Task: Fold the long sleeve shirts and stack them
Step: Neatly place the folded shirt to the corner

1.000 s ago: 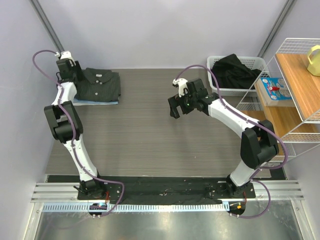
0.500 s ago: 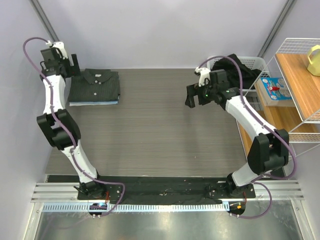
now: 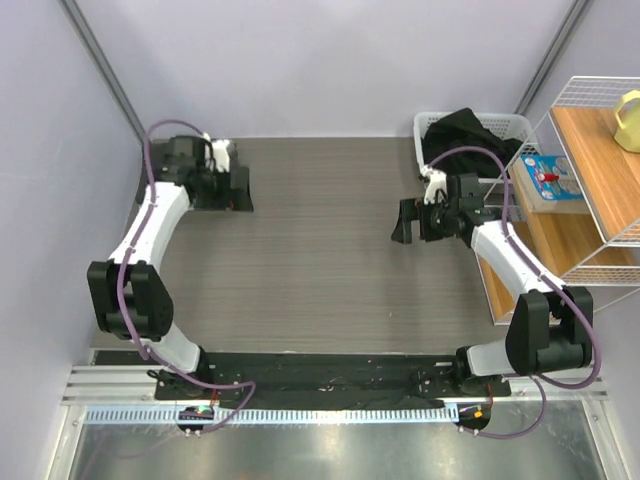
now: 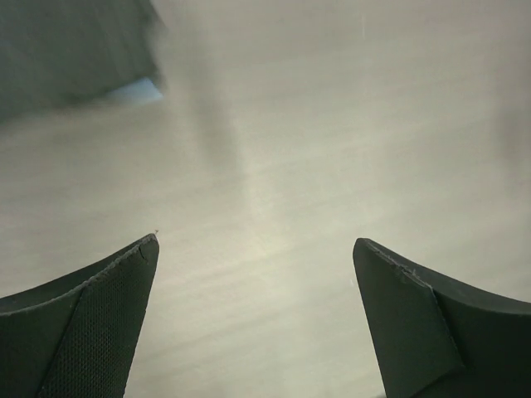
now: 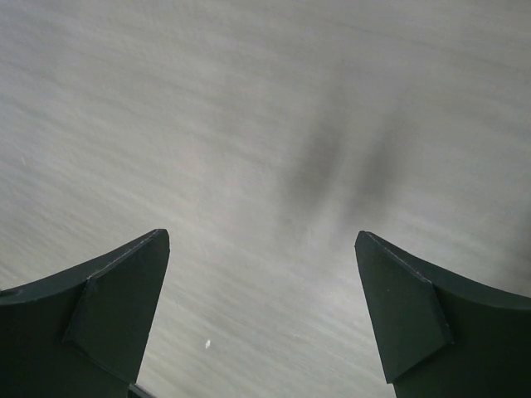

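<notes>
The black-charcoal shirt lies folded at the top left of the left wrist view, with a corner of the light blue shirt showing under it. In the top view my left arm covers most of this stack at the table's far left. My left gripper is open and empty just right of the stack, over bare table. My right gripper is open and empty over bare table at the right.
A white laundry basket holding a dark garment stands at the far right corner. A wire shelf unit with small items stands beyond the table's right edge. Walls close in the far and left sides.
My left arm has swung from the far left corner to the right, over the stack. My right gripper has moved right and nearer, towards the basket side.
</notes>
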`<state>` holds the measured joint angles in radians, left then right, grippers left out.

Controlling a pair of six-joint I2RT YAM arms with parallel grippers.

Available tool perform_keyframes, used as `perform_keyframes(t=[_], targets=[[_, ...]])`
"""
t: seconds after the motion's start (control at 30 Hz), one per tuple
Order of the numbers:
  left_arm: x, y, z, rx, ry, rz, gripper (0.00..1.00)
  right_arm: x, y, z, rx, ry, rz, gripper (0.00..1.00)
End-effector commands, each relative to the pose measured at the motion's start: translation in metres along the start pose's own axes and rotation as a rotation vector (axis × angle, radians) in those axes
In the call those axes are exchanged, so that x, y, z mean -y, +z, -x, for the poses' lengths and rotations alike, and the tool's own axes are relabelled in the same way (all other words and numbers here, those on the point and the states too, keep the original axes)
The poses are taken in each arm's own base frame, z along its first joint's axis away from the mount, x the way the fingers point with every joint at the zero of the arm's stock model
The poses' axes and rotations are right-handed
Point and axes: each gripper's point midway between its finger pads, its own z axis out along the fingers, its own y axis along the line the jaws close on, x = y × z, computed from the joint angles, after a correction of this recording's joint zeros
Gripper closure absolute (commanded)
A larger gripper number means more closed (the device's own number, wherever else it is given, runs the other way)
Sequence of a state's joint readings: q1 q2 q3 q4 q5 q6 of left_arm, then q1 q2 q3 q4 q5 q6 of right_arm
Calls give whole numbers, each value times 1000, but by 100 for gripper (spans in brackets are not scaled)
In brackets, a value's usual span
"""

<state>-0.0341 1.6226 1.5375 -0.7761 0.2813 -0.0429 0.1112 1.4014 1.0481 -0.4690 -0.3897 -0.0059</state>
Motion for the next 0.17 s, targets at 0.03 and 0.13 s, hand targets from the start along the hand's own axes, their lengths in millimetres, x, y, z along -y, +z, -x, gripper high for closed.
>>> perform_keyframes(t=[0.03, 0.13], targets=[[22, 9, -56, -99, -53, -15, 0, -5, -8, -35, -17, -33, 16, 0], [22, 3, -63, -91, -48, -8, 0, -6, -15, -42, 3, -45, 8, 0]])
